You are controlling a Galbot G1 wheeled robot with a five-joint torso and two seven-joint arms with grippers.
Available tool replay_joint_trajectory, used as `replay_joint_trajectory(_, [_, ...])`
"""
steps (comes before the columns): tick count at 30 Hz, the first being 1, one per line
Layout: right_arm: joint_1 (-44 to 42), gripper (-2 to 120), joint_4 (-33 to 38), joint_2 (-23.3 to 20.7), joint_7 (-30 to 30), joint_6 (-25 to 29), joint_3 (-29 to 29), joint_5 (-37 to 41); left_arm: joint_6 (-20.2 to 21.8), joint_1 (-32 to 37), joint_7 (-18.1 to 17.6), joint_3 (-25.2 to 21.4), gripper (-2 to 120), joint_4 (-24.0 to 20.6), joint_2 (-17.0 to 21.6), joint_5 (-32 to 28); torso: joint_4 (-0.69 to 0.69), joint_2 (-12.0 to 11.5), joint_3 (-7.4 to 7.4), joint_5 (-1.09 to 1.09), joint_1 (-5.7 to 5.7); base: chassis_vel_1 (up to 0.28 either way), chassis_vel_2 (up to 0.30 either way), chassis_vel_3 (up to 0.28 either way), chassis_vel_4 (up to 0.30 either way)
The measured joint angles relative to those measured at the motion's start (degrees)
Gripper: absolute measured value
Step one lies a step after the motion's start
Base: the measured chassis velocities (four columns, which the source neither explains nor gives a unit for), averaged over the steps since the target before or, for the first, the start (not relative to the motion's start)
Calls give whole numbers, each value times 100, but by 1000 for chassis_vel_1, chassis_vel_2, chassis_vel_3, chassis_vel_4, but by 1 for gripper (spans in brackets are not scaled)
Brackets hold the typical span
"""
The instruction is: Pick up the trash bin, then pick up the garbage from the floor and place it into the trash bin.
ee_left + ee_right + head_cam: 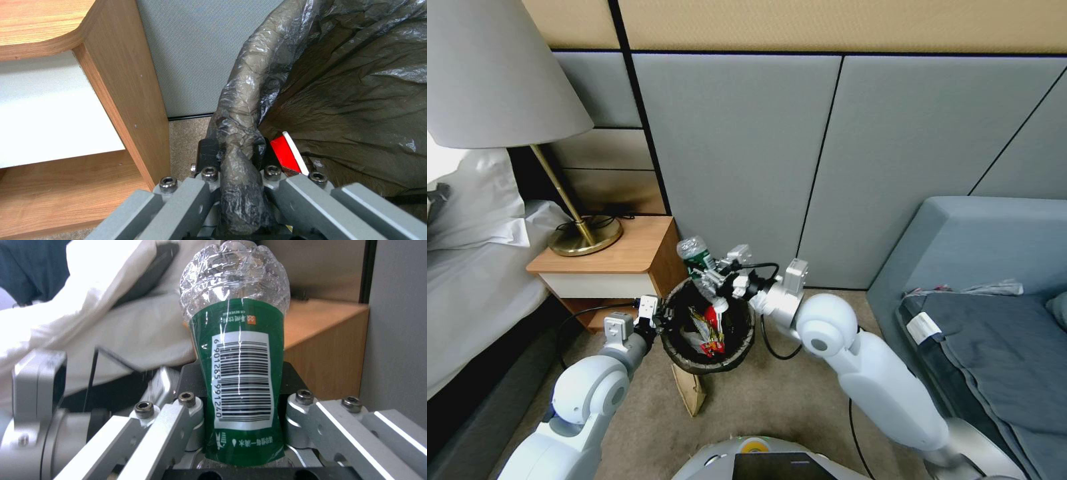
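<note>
Right gripper point(242, 426) clenched a light, crushable green bottle point(238, 373) mid-label between its jaws; left gripper point(236, 156) pinched the trash bin point(707, 333) rim's soft bag.

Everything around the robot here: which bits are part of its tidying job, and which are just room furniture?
Job:
trash bin, rim clamped by left gripper
green bottle, held by right gripper
red-and-white packet inside bin
brown paper bag on floor

Just there:
nightstand
lamp
bed
sofa
</note>
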Motion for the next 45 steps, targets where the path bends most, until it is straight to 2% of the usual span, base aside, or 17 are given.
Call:
replay_joint_trajectory(6, [-192,22,-59,-114,21,-119,-126,-86,0,-52,-4,14,1,40,-12,-4,0,0,0,0,0,0,0,0,0])
replay_joint_trajectory(10, [-264,28,-118,-126,23,-125,-193,-234,0,-63,-6,18,1,51,-11,-7,0,0,0,1,0,0,0,0,0])
replay_joint_trajectory(13, [-383,43,-195,-123,73,-119,-262,-432,0,-71,-7,18,1,54,-9,-12,0,0,0,1,0,0,0,0,0])
replay_joint_trajectory(14, [-383,43,-195,-123,73,-119,-262,-432,0,-71,-7,18,1,54,-9,-12,0,0,0,1,0,0,0,0,0])
replay_joint_trajectory(16, [-413,52,-243,-133,91,-112,-268,-500,0,-77,-7,16,1,54,-8,-18,0,0,0,1,0,0,0,0,0])
replay_joint_trajectory(17, [-413,52,-243,-133,91,-112,-268,-500,0,-77,-7,16,1,54,-8,-18,0,0,0,1,0,0,0,0,0])
replay_joint_trajectory(20, [-446,68,-299,-135,129,-82,-267,-623,0,-81,-7,10,1,54,-8,-22,0,0,0,1,0,0,0,0,0])
replay_joint_trajectory(21, [-446,68,-299,-135,129,-82,-267,-623,0,-81,-7,10,1,54,-8,-22,0,0,0,1,0,0,0,0,0])
replay_joint_trajectory(23, [-470,80,-307,-133,160,-48,-261,-690,0,-87,-7,10,1,54,-6,-28,0,0,0,1,0,0,0,0,0])
replay_joint_trajectory(25, [-472,82,-300,-133,174,-46,-257,-691,0,-89,-7,10,1,54,-4,-30,0,0,0,1,0,0,0,0,0])
replay_joint_trajectory(26, [-471,89,-282,-129,195,-43,-248,-690,0,-94,-7,10,1,54,-3,-31,0,0,0,1,0,0,0,0,0])
replay_joint_trajectory(27, [-471,89,-282,-129,195,-43,-248,-690,0,-94,-7,10,1,54,-3,-31,0,0,0,1,0,0,0,0,0])
replay_joint_trajectory(29, [-447,98,-215,-127,242,-36,-208,-664,0,-106,-7,16,1,60,-1,-34,0,0,0,1,0,0,0,0,0])
replay_joint_trajectory(37, [-347,100,38,-186,381,-29,31,-446,0,-115,-7,29,1,69,-4,-34,0,0,0,1,0,0,0,0,0])
replay_joint_trajectory(45, [-269,100,330,-340,756,124,675,-126,0,-112,-7,-2,1,72,3,-39,0,0,0,1,0,0,0,0,0])
